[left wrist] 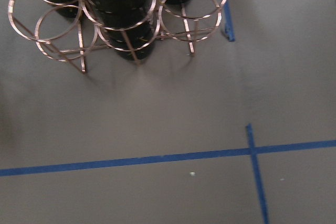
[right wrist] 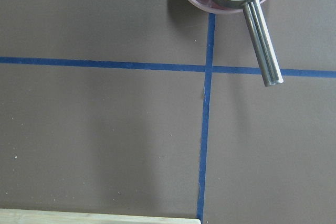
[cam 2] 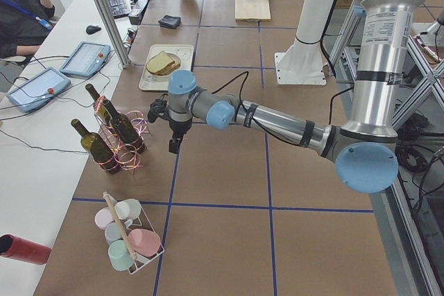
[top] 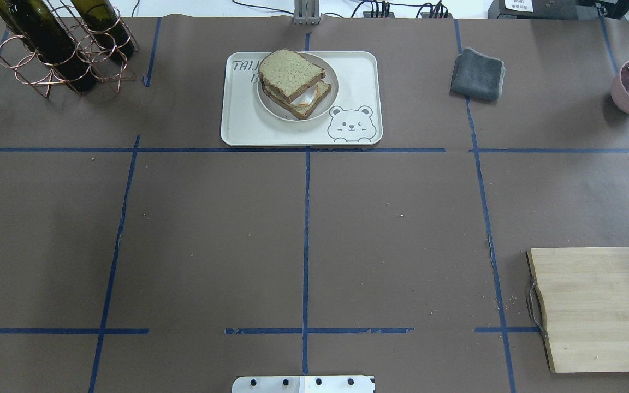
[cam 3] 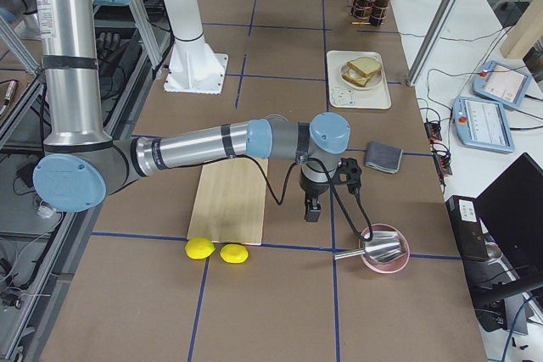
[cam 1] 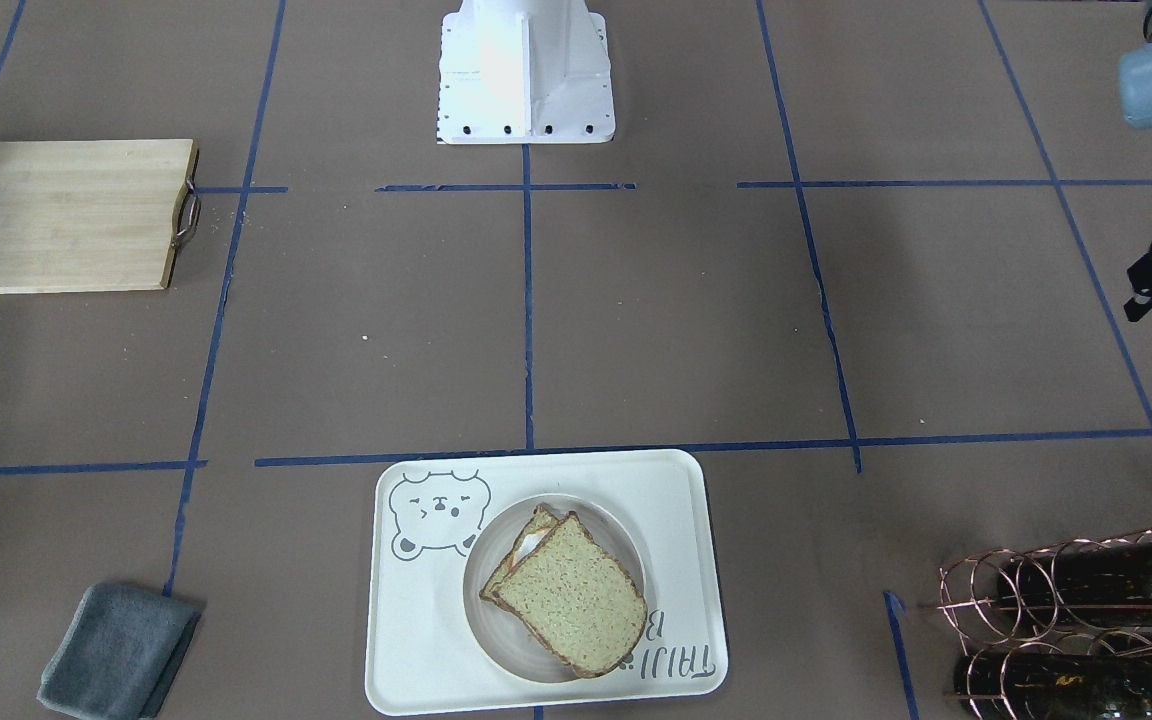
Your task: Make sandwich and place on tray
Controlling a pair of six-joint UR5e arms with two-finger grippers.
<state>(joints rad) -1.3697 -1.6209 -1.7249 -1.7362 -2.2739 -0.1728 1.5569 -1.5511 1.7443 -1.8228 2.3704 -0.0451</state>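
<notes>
**Sandwich plated, on tray**

Brown-crusted wholegrain bread sandwich [top: 292,82] with white egg sits on small round whitish plate [top: 271,107]. The plate is inside the large cream-white rectangular bear-print tray [top: 249,128], at 12 o'clock on the desk [top: 303,229] in the overhead view. Both the left pincer [cam 2: 173,147] and the right pincer [cam 3: 312,209] are well apart from the tray; both are open.

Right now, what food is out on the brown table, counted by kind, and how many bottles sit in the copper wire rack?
Brown-crusted wholegrain bread slices: 2
White fried egg: 1
Yellow lemons: 2
Dark green glass bottles: 3
Total: 8
</notes>
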